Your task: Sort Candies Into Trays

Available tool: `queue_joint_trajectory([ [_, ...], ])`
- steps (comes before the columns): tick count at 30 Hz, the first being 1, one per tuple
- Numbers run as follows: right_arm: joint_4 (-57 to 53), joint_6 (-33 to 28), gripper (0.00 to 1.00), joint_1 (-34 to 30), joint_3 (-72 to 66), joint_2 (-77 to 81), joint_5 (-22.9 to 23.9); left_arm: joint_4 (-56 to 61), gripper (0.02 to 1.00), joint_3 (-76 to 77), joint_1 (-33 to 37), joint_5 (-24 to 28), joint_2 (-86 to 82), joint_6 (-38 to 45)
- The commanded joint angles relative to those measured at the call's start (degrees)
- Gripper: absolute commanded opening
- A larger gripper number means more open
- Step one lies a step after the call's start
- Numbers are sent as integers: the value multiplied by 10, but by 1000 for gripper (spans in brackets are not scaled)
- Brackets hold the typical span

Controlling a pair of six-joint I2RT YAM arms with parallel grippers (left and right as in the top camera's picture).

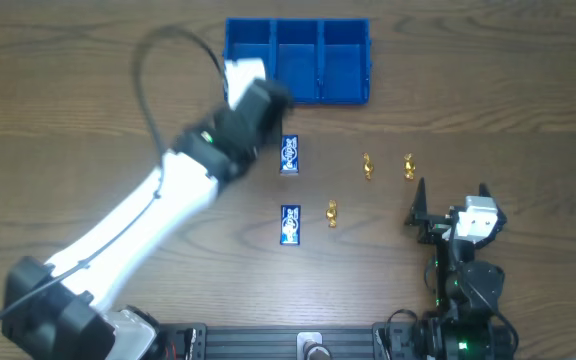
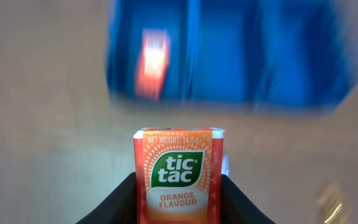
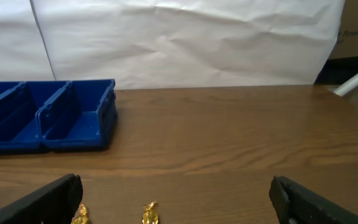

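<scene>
Left wrist view: left claw (image 2: 178, 198) grips orange box (image 2: 179, 171); blue tray (image 2: 241, 93) near.

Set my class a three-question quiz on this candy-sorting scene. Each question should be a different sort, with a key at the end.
1. True or false: the left arm's jaws are shut on an orange candy box.
2. How many gold-wrapped candies lie on the table in the top view? A) two B) three C) five
3. Fill the gap: the blue tray is divided into ___ compartments.

Key: 1 true; 2 B; 3 three.
</scene>
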Motion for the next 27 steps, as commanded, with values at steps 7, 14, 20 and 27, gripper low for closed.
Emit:
queue_joint_trajectory([
  [7,-3,-9,1000,-3,-1,-3,1,-10,314,268,110,56,193,104],
  [14,-3,-9,1000,-3,-1,-3,1,4,318,269,138,114,272,105],
  [20,-3,-9,1000,-3,-1,-3,1,8,325,269,138,114,286,116],
  [27,-3,-9,1000,-3,-1,-3,1,1,577,269,138,114,286,122],
])
